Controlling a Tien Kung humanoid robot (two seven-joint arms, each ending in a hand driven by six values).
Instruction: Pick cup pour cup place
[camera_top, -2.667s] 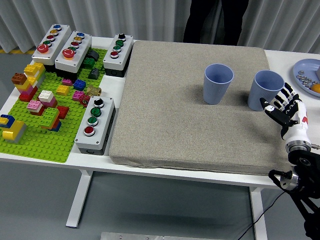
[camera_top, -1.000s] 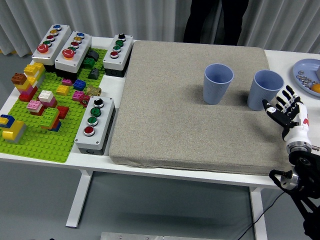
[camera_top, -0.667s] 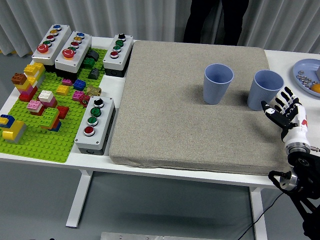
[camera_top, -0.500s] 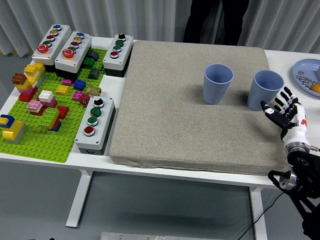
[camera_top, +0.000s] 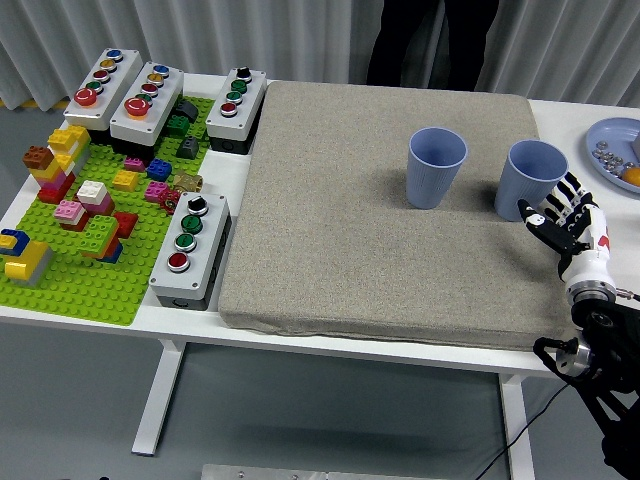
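Observation:
Two blue-grey cups stand upright on the grey mat (camera_top: 380, 210). The left cup (camera_top: 436, 167) is near the mat's middle right. The right cup (camera_top: 531, 178) stands by the mat's right edge. My right hand (camera_top: 562, 213) is just in front and to the right of the right cup, fingers spread, close to its lower side but not around it. Its black arm comes up from the lower right corner. My left arm is out of view.
A green brick plate (camera_top: 85, 215) with coloured bricks fills the left of the table, with several button boxes (camera_top: 190, 248) around it. A blue plate (camera_top: 615, 150) with small items sits at the right edge. A person in dark clothes (camera_top: 430, 40) stands at the far side.
My right hand has crept a little left and down toward the right cup's base. Both cups stand where they were.

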